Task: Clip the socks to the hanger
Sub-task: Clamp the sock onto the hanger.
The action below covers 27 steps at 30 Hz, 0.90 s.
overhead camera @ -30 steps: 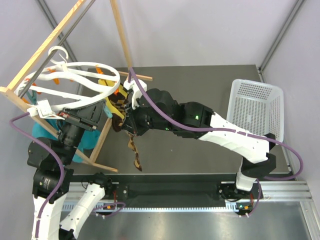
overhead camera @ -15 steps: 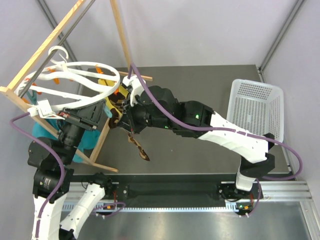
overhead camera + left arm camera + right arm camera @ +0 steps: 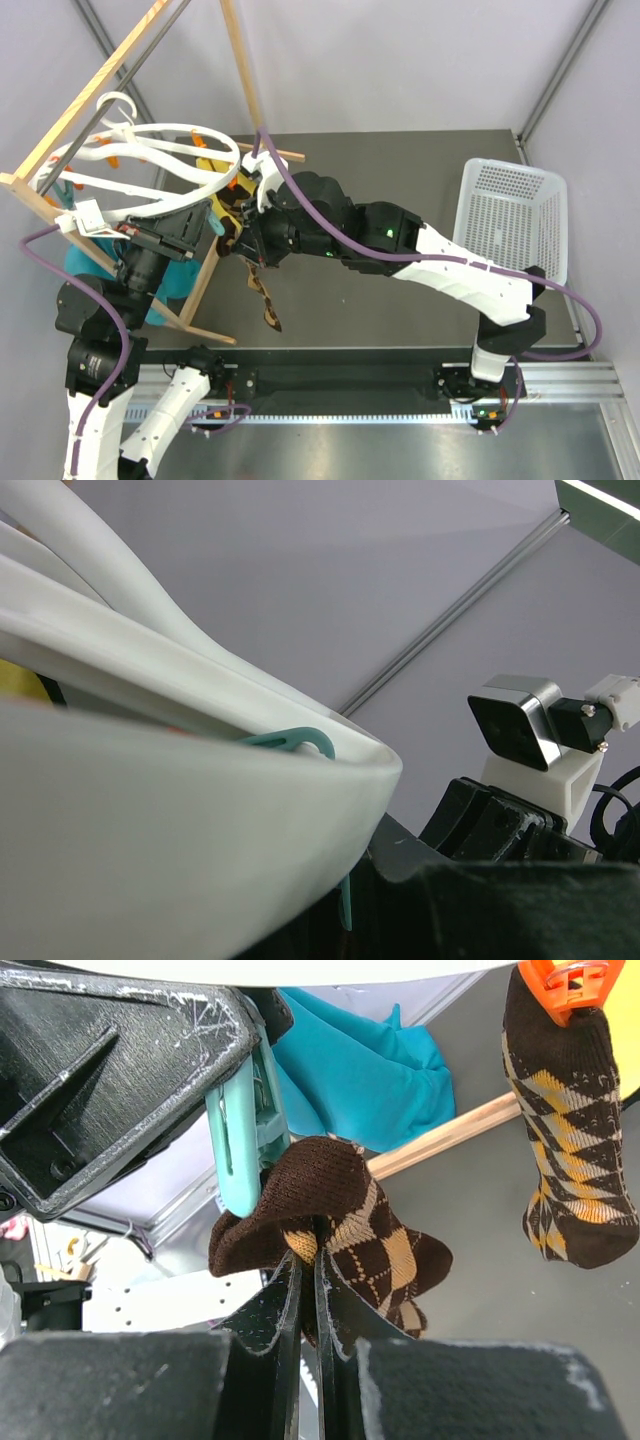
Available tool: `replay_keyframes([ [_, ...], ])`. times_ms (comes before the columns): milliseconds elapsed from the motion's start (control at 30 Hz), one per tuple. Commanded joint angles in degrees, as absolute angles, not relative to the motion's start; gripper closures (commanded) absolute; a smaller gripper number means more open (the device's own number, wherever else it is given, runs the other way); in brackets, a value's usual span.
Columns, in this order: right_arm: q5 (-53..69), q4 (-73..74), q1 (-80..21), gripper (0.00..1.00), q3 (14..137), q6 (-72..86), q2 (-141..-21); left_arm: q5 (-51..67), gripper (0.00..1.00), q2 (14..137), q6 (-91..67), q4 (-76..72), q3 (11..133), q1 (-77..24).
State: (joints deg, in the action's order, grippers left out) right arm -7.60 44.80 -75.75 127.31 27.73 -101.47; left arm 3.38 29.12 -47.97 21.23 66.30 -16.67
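Note:
The white ring hanger (image 3: 175, 203) hangs from the wooden rack at the left. My left gripper (image 3: 195, 232) is shut at the hanger's rim (image 3: 150, 820), beside a teal clip (image 3: 300, 742). My right gripper (image 3: 308, 1260) is shut on the dark brown cuff of one argyle sock (image 3: 380, 1240), bunched right against that teal clip (image 3: 240, 1140). In the top view the rest of this sock (image 3: 262, 295) dangles below the right gripper (image 3: 245, 240). The other sock (image 3: 570, 1140) hangs from an orange clip (image 3: 565, 978).
The wooden frame rack (image 3: 205, 275) stands around the hanger, one leg just below the grippers. A teal cloth (image 3: 360, 1070) and a yellow cloth (image 3: 212, 168) hang nearby. A white mesh basket (image 3: 515, 220) sits at the table's right edge.
The right gripper has edged left and up toward the hanger's rim with the sock. The sock's dangling end swung right, then back left. The left arm has not moved.

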Motion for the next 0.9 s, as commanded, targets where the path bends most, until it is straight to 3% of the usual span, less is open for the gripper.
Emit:
replay_keyframes([
  [0, -7.2, 40.4, -76.0, 1.00, 130.2, 28.1, -101.1, 2.5, 1.00, 29.3, -49.3, 25.2, 65.9, -16.8],
  [867, -5.1, 36.4, -75.1, 1.00, 127.4, 31.5, -99.2, 0.5, 1.00, 29.0, -45.4, 27.5, 66.7, -16.8],
])
